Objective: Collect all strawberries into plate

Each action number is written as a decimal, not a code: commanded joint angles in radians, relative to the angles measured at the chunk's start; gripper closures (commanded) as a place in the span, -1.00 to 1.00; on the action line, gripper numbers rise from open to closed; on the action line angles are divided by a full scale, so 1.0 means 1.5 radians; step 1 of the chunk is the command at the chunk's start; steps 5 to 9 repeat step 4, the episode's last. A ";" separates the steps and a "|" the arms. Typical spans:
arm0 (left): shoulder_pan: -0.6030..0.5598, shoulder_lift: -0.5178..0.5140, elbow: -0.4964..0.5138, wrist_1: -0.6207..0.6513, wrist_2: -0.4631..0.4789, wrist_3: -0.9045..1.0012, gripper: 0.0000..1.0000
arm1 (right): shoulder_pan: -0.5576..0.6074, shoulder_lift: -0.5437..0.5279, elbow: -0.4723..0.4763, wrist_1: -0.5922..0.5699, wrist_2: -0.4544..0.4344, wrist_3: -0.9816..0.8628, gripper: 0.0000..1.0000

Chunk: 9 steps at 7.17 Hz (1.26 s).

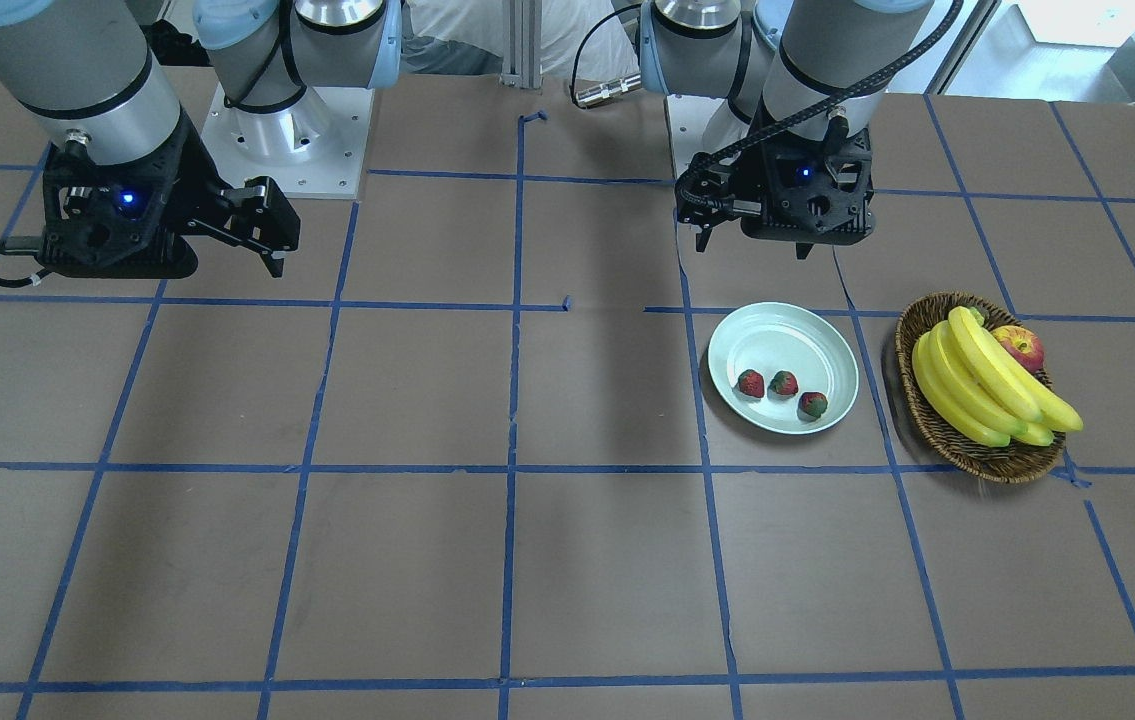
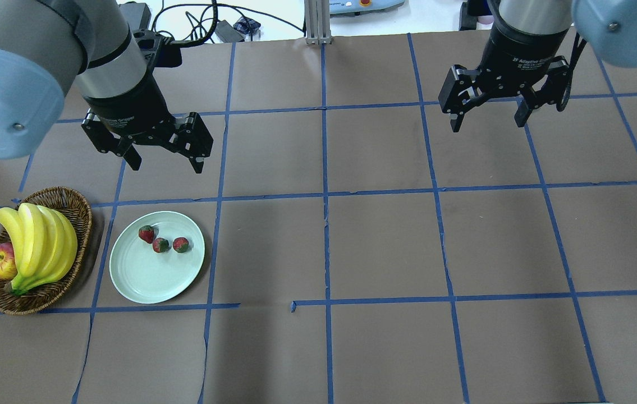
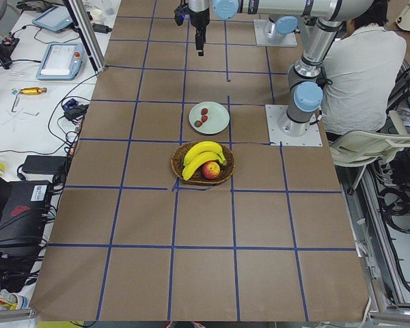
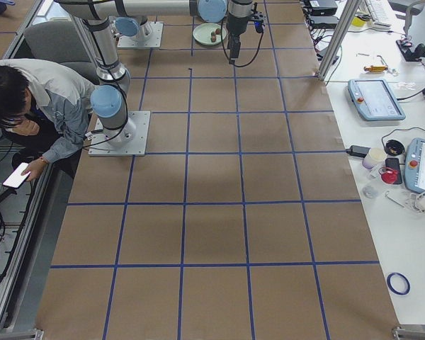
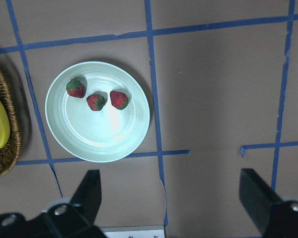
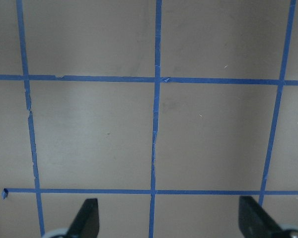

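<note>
Strawberries (image 1: 780, 383) in plate (image 1: 777, 330), all three.
Front: lying in a row on plate, near wicker basket (image 1: 1002, 468). Overhead: showing left gripper (image 2: 166, 165) up beyond plate, fingers spread, holding nothing; showing right gripper (image 2: 488, 124) well apart, fingers spread too. L wrist: showing strawberries resting on plate's far half.

White print on black collar (image 2: 523, 59) above right jaws, overhead view: "2F Adaptive Gr…", rest unclear. Same print on left collar (image 2: 122, 119) above left jaws: "…aptive Gripper", part legible. Other views: no legible txt.
</note>
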 commanded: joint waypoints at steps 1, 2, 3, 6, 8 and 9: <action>0.000 -0.005 -0.004 0.004 -0.004 0.000 -1.00 | 0.003 -0.001 0.002 0.003 0.000 0.000 -1.00; 0.000 -0.005 -0.003 0.007 -0.005 0.000 -1.00 | 0.003 -0.001 0.001 0.003 0.002 0.000 -1.00; 0.000 -0.005 -0.002 0.007 -0.004 -0.002 -1.00 | 0.003 0.000 0.001 0.004 0.000 0.000 -1.00; 0.000 -0.004 -0.002 0.007 -0.004 -0.002 -1.00 | 0.003 -0.001 0.001 0.004 0.001 0.000 -1.00; 0.000 -0.004 -0.002 0.007 -0.004 -0.002 -1.00 | 0.003 -0.001 0.001 0.004 0.001 0.000 -1.00; 0.000 -0.004 -0.002 0.007 -0.004 -0.002 -1.00 | 0.003 -0.001 0.001 0.004 0.001 0.000 -1.00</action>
